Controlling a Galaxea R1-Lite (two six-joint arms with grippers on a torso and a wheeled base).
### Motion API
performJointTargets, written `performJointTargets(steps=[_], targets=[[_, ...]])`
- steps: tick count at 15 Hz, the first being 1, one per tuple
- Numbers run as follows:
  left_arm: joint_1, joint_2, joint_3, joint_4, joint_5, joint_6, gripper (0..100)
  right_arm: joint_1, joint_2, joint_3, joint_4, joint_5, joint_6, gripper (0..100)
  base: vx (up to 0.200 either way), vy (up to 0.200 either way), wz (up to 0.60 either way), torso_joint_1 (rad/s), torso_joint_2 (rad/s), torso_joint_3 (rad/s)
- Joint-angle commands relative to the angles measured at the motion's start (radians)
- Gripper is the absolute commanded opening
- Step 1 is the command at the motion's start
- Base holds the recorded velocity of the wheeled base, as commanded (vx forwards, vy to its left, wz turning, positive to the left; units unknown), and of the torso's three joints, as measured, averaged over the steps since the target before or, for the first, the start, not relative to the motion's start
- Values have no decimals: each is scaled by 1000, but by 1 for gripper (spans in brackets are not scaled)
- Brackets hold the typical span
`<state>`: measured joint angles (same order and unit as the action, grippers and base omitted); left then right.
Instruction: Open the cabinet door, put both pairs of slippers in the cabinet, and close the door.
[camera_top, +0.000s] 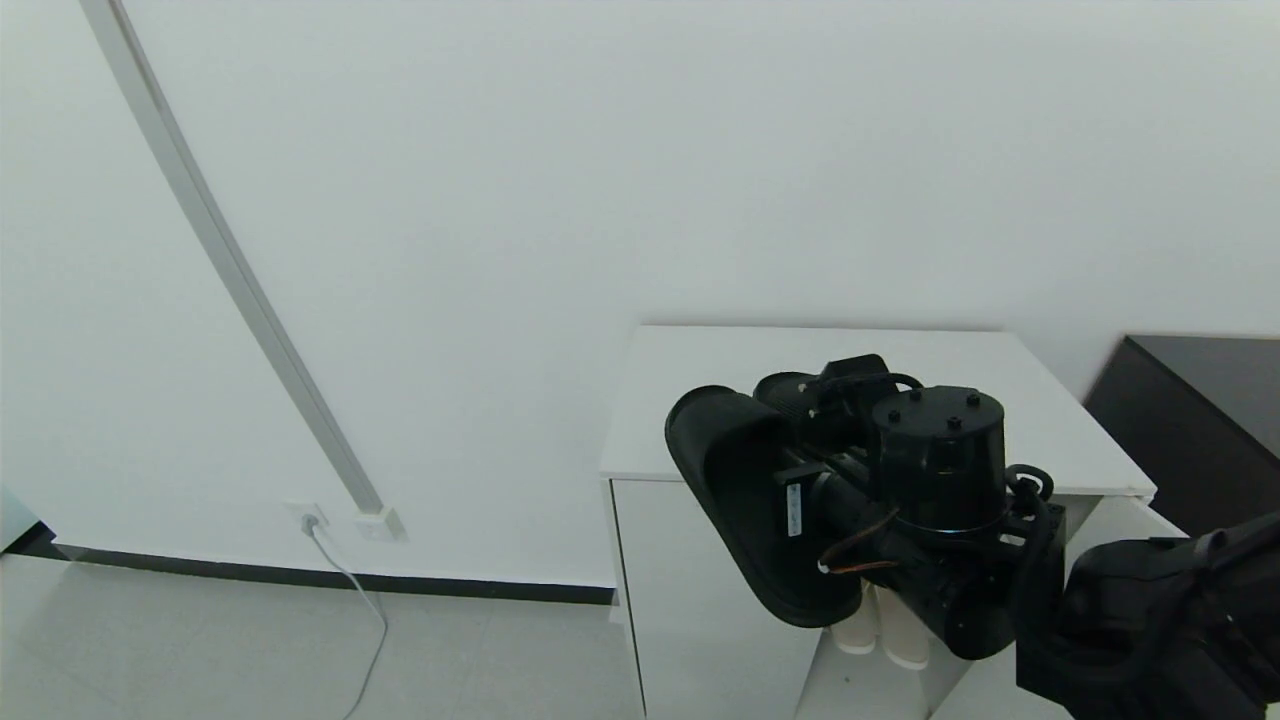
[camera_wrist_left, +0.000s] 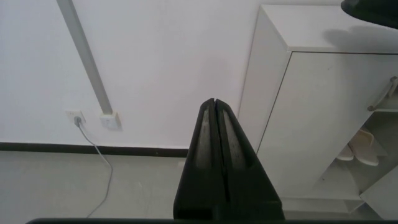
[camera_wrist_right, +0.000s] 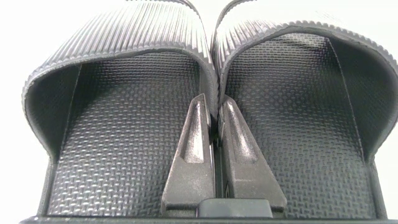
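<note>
A pair of black slippers (camera_top: 745, 490) hangs in the air in front of the white cabinet (camera_top: 820, 360), held on the right arm. My right gripper (camera_wrist_right: 216, 118) is shut on the black slippers (camera_wrist_right: 143, 143), pinching their two touching inner strap edges together. The cabinet's right side stands open. A pair of white slippers (camera_top: 880, 630) sits inside it, below the arm; the white slippers (camera_wrist_left: 360, 146) rest on the cabinet's bottom, below the door handle (camera_wrist_left: 385, 93). My left gripper (camera_wrist_left: 215, 106) is shut and holds nothing, hanging left of the cabinet (camera_wrist_left: 311, 25) above the floor.
A dark piece of furniture (camera_top: 1190, 400) stands right of the cabinet. On the wall to the left, a slanted conduit (camera_top: 230, 260) runs down to a socket (camera_top: 310, 520) with a cable trailing onto the grey floor, where there is free room.
</note>
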<state>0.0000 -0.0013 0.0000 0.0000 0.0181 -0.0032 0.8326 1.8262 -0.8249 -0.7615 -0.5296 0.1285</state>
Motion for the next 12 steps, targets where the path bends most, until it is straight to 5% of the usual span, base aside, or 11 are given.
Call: performJointTargets(steps=[1, 9, 12], targets=[[2, 1, 0, 0, 0, -1, 0, 3, -13, 6, 1, 0, 0, 0, 0, 0, 0, 0, 0, 0], [0, 1, 0, 0, 0, -1, 0, 3, 2, 3, 1, 0, -1, 0, 0, 0, 0, 0, 0, 0], [0, 1, 0, 0, 0, -1, 0, 3, 2, 4, 1, 0, 0, 0, -200, 0, 0, 1, 4, 7]])
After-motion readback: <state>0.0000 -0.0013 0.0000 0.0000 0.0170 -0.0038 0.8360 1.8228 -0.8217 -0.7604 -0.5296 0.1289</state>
